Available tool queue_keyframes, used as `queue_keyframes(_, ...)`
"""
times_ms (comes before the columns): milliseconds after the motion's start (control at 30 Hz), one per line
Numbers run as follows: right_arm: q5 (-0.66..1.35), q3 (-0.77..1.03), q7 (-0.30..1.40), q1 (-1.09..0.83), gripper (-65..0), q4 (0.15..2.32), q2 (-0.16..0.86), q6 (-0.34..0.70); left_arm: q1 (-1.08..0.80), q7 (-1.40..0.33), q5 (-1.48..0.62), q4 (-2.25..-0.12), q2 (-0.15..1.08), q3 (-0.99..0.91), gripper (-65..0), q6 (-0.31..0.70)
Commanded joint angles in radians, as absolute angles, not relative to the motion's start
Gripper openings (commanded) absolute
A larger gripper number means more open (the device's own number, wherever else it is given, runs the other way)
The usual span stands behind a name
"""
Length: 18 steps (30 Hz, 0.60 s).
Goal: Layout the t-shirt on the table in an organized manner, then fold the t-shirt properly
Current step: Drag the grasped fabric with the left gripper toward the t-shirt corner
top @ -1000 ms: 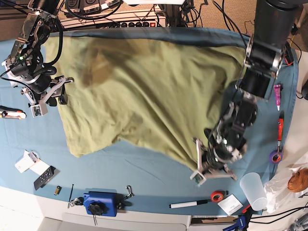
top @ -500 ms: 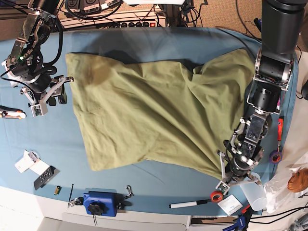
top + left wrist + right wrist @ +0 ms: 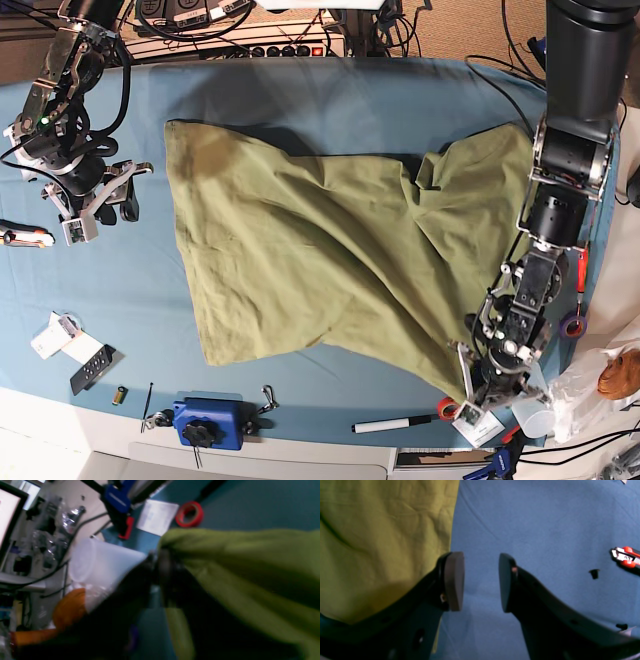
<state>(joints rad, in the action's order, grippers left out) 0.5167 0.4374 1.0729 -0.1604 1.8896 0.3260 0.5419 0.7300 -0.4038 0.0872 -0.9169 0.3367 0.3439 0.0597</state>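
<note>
olive t-shirt [image 3: 330, 260] dragged farther toward the table's [image 3: 130, 300] front right corner than a second ago, left gripper [image 3: 497, 385] at its hem, grip unclear, right gripper [image 3: 481, 581] parted and empty beside it, layout unfinished.

This is looking like a robotics lab or workshop bench. A wide blue cloth-covered table [image 3: 300, 90] is carrying scattered tools: a red tape roll [image 3: 450, 407], a white marker pen [image 3: 388, 425], a blue plastic clamp device [image 3: 208, 421]. Power strips and tangled black cables [image 3: 250, 40] are running along the back edge.
</note>
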Motion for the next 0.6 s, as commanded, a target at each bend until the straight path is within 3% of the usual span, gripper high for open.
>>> queue_keyframes(0, 0.522, 0.446, 1.045, -0.149, -41.6, 1.904, 0.341, 0.538, 0.761, -0.402, 0.089, -0.932, 0.343, 0.337, -40.8, 0.040)
queue_keyframes(67, 0.522, 0.446, 1.045, -0.149, -41.6, 1.904, 0.341, 0.538, 0.759, -0.479, 0.051, -0.933, 0.343, 0.337, -36.4, 0.012)
queue_keyframes(167, 0.522, 0.446, 1.045, -0.149, -41.6, 1.904, 0.341, 0.538, 0.758, -0.624, 0.022, -0.968, 0.344, 0.337, -36.5, -0.032)
queue_keyframes(267, 0.522, 0.447, 1.037, -0.146, -41.6, 1.904, 0.341, 0.537, 0.756, -0.751, 0.009, -1.044, 0.345, 0.337, -36.5, 0.001)
queue_keyframes(567, 0.507, 0.466, 1.017, -0.107, -41.6, 1.904, 0.341, 0.537, 0.653, -1.056, -0.061, -1.478, 0.352, 0.337, -36.7, 0.000)
